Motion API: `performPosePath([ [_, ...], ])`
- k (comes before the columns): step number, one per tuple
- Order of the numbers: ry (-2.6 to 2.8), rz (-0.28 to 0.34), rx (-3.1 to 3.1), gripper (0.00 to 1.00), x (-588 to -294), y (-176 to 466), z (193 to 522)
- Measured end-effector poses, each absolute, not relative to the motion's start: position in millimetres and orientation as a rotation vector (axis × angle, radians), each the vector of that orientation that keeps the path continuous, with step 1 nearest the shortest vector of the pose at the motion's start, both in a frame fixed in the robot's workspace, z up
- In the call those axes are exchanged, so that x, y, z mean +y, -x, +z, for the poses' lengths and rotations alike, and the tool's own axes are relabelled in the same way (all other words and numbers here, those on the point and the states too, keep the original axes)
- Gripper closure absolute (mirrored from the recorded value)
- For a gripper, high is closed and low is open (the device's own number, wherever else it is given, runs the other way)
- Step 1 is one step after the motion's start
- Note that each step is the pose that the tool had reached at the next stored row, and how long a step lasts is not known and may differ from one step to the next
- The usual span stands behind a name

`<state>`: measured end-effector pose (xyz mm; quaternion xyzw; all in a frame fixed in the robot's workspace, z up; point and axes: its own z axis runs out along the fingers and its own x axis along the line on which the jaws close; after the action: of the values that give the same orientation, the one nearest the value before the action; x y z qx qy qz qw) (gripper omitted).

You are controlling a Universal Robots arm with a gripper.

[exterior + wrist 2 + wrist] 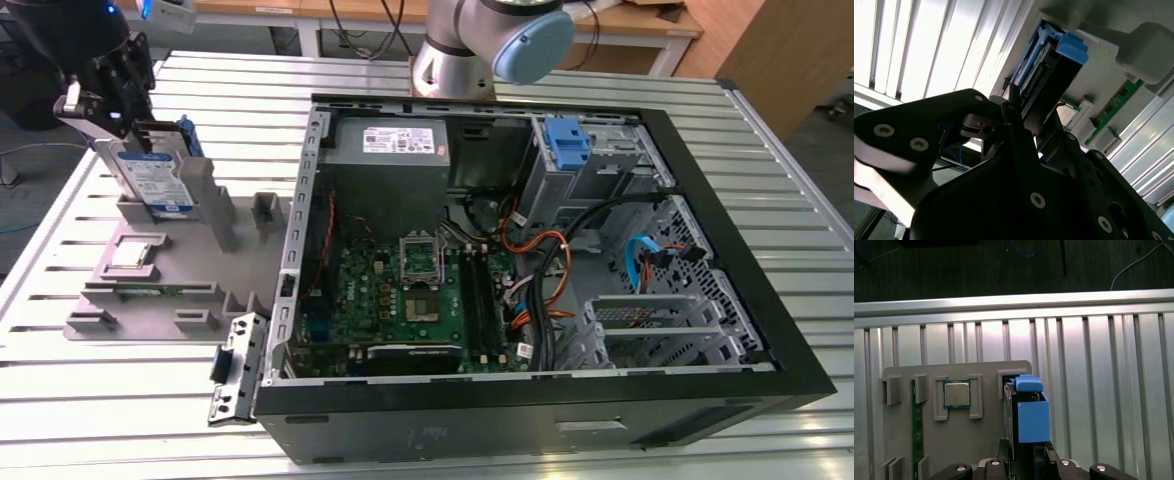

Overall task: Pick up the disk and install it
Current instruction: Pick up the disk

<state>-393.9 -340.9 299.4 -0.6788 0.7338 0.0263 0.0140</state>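
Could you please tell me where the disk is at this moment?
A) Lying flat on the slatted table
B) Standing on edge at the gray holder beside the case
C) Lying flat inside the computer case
B: in the exterior view the disk stands on edge at the gray holder, to the exterior view's left of the open computer case, with the gripper at its top edge.

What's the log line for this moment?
disk: upright in gray holder | gripper: at its top edge | computer case: open, disk not inside
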Motion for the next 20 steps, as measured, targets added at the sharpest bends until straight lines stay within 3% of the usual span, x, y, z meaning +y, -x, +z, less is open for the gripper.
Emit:
performPosePath([
  [20,2.113,0.082,2.285,0.64,-343.6,393.8,299.3],
])
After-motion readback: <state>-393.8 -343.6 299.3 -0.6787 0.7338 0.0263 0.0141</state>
